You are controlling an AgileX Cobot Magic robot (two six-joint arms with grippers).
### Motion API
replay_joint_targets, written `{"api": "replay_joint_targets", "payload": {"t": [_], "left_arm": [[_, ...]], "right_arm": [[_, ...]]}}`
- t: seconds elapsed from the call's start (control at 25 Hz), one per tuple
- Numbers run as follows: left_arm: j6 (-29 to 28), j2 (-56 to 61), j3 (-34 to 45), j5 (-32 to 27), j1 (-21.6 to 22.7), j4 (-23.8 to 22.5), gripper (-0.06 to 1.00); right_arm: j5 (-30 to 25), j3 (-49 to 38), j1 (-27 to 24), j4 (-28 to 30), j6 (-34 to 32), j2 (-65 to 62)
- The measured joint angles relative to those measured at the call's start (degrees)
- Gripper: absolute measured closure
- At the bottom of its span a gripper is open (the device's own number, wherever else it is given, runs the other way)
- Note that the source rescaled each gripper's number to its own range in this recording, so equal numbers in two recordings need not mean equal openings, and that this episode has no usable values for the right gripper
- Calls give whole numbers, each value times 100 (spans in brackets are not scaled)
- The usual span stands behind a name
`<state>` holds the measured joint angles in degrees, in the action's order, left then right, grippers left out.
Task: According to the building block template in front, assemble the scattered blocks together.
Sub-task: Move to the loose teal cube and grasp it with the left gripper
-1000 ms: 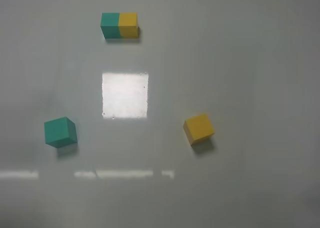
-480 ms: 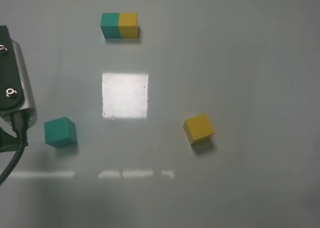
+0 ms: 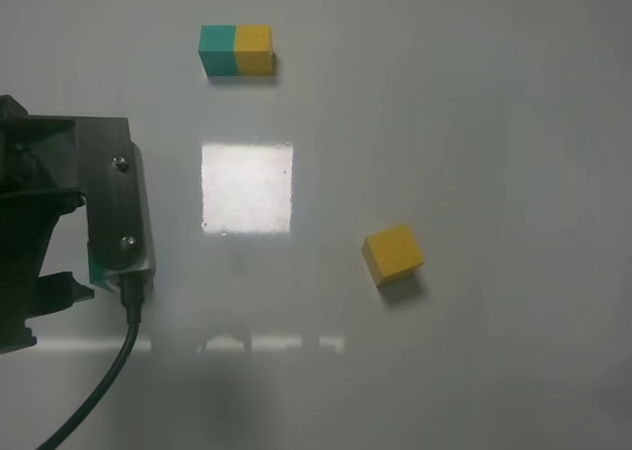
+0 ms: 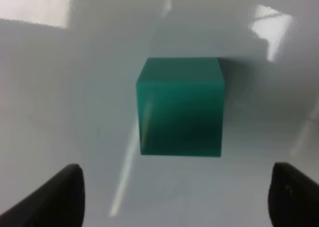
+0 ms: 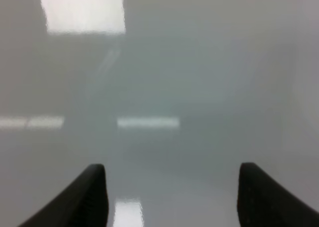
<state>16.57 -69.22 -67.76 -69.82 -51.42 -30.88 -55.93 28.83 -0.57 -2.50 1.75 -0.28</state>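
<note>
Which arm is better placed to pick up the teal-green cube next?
Left. The open left claw faces the teal-green cube, centred between its jaws; the right claw has no block in view.

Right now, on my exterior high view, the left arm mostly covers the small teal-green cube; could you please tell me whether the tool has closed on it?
Observer: No. In the left wrist view the left tool is open, and the teal-green matte cube sits ahead of it, untouched.
Operator: Thank you. Is the cube lined up with the tool?
Observer: Yes, it sits roughly centred between the two dark fingers, with a flat face towards the camera.
Operator: And the right tool, which I cannot see at all?
Observer: The right tool is open with nothing between its fingers; only glossy white table shows.
</note>
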Motion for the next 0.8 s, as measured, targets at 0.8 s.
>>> {"api": "replay_joint_targets", "payload": {"t": [0.8], "left_arm": [[-163, -802, 0, 128, 40, -354, 23]], "right_arm": [[0, 0, 0, 0, 0, 0]]}}
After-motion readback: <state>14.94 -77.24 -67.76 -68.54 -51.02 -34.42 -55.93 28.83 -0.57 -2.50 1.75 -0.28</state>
